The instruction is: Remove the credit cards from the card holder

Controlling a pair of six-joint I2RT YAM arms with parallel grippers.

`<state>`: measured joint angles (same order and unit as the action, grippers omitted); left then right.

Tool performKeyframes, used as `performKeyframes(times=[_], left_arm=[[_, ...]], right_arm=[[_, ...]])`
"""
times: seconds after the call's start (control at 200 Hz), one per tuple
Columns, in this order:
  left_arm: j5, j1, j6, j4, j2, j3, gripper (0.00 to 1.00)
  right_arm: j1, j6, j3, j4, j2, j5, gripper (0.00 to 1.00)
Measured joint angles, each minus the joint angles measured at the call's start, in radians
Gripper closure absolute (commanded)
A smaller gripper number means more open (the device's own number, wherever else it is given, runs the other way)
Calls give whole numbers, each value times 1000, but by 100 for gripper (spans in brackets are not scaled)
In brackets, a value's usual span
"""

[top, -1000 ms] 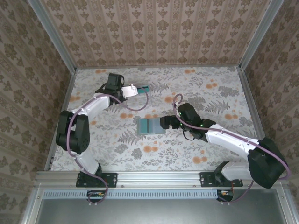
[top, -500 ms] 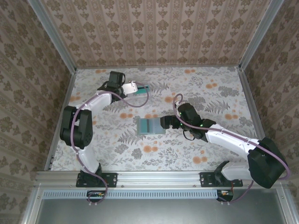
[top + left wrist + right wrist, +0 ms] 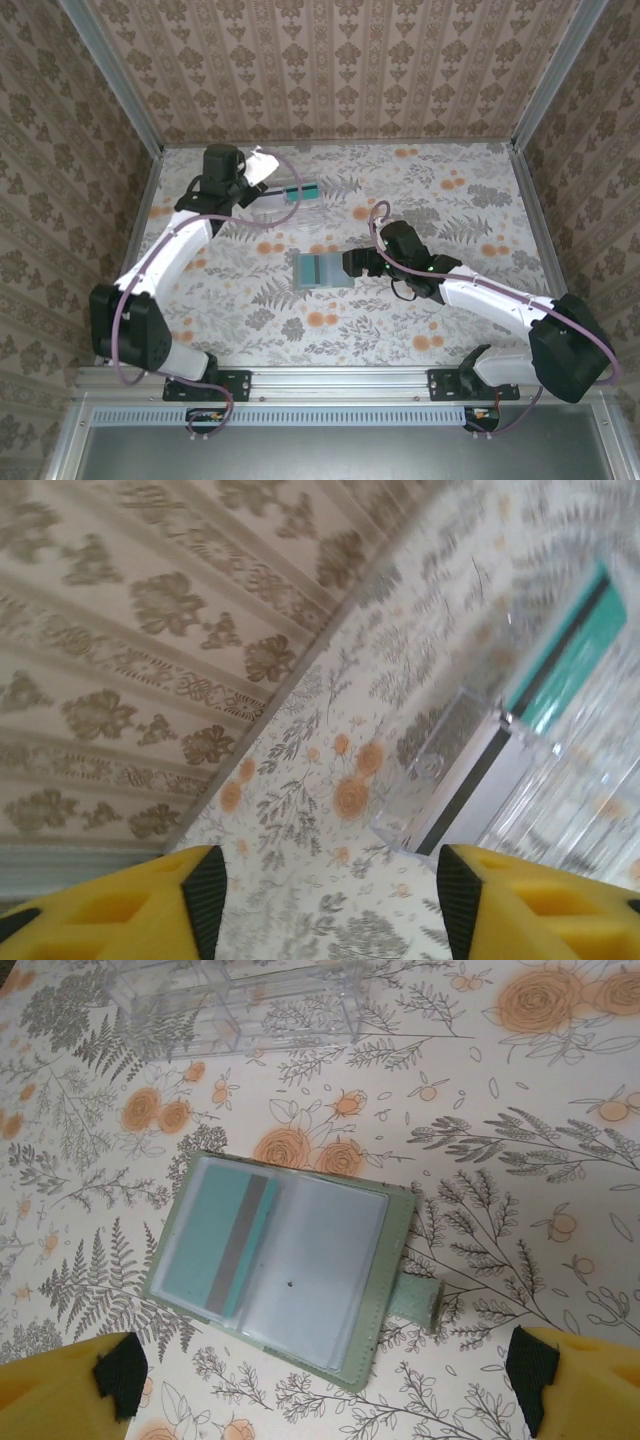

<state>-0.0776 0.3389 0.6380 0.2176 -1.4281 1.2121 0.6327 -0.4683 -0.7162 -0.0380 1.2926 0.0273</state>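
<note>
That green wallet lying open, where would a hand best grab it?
Probably the tab jutting from the card holder's cover, coming from that side, where the right hand is. The holder lies flat and open, so the tab is the easiest bit to pinch.

A clear plastic box stands on the flowered table, patterned walls around

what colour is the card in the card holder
Teal card, grey stripe; right wrist view.

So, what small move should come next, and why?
Probably lower the open right gripper to pin the card holder: it lies open, a teal card sits in one pocket, and the left gripper is away at the clear box.
</note>
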Motion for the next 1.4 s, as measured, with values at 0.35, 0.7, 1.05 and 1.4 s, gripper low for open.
performKeyframes(times=[0.35,0.7,1.05,1.4], left_arm=[[87,-16,-743,203,156,-85,34],[257,68,-1231,132,216,-489,42],[303,241,-1397,-56,82,-525,47],[341,283,-1443,-145,-58,-523,50]], right_arm=[[53,32,-76,-2,176,34,64],[97,43,-213,-84,356,-3,86],[79,43,-211,-146,377,-105,86],[64,43,-199,-135,432,-109,85]])
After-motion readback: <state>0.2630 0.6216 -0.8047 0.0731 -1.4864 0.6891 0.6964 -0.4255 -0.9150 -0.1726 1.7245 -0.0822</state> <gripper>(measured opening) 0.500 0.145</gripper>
